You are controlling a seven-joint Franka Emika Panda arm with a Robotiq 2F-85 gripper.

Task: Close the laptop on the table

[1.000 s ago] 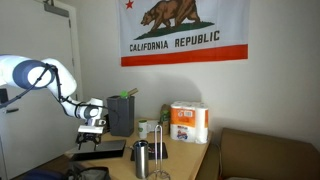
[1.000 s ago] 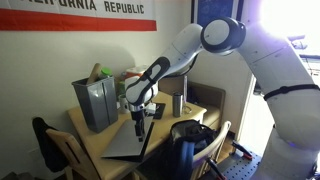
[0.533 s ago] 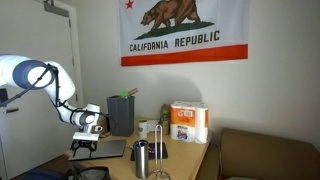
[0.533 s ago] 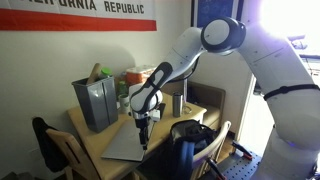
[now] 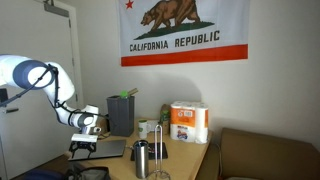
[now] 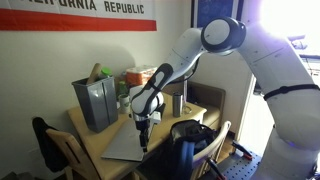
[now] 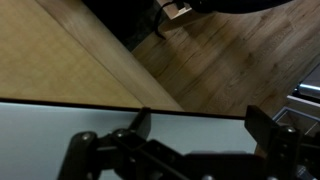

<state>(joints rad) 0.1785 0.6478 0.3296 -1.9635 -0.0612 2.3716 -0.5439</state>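
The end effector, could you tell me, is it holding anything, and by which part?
Nothing is held: the end effector is open over the laptop, above its grey lid.

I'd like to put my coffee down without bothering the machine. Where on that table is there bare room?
The table is bare in front of the paper towel pack, beside the flask. Another strip lies in front of the grey bin, beside the laptop. It's crowded over the laptop, where the tool sits, and around the flask and mug.
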